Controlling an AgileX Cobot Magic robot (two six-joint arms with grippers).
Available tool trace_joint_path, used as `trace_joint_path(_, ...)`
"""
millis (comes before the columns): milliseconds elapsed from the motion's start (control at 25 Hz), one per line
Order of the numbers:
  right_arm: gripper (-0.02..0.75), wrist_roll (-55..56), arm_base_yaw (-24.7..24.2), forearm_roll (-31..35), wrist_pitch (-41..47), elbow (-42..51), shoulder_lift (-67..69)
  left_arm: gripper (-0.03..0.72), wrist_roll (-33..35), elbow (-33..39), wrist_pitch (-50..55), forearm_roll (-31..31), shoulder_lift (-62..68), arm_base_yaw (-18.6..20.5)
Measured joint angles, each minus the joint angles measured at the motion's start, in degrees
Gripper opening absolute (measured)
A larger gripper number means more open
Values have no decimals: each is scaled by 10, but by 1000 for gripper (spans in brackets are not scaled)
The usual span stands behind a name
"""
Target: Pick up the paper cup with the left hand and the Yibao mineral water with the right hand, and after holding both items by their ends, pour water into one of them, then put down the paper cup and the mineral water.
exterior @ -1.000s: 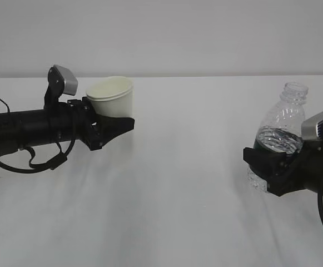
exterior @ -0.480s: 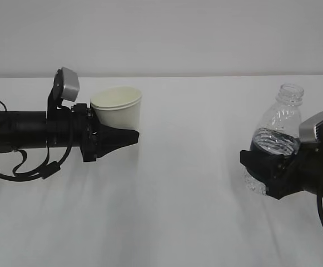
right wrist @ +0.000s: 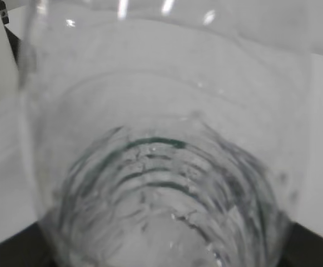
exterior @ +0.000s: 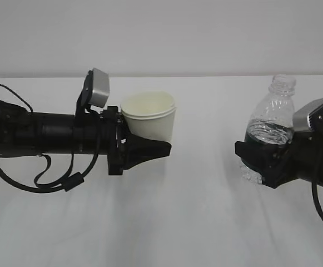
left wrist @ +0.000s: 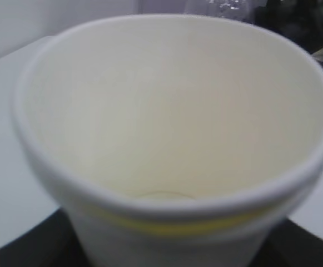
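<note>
The white paper cup (exterior: pixel 150 115) stands upright in my left gripper (exterior: pixel 153 146), which is shut on its lower part, clear of the table. In the left wrist view the cup's cream inside (left wrist: pixel 172 105) fills the frame and looks dry. The Yibao mineral water (exterior: pixel 269 119), a clear capless bottle partly filled, is held near upright by my right gripper (exterior: pixel 257 159), shut on its lower half over the green label. The bottle (right wrist: pixel 161 167) fills the right wrist view and hides all but the fingertips. A gap of table separates cup and bottle.
A white table (exterior: pixel 194 222) runs under both arms, with a plain grey wall behind. Black cables hang below the left arm (exterior: pixel 39 133). The bottle's lower part shows faintly beyond the cup rim in the left wrist view.
My left arm has carried the cup right, toward the middle, and a little to the front. My right arm has brought the bottle left and slightly up. Both grips are unchanged.
</note>
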Motion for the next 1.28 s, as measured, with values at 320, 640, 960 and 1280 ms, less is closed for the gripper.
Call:
trace_joint_path(320, 462, 12, 0, -48, 26, -37, 0, 440, -13, 0, 0, -1, 0, -54)
trace_joint_path(640, 462, 16, 0, -94, 59, -73, 0, 439, -16, 0, 0, -1, 0, -96)
trace_joint_path(960, 462, 19, 0, -131, 62, -107, 0, 439, -17, 0, -2, -1, 0, -117)
trace_joint_path(1280, 462, 20, 0, -162, 64, -147, 0, 438, -17, 0, 12, -1, 0, -117)
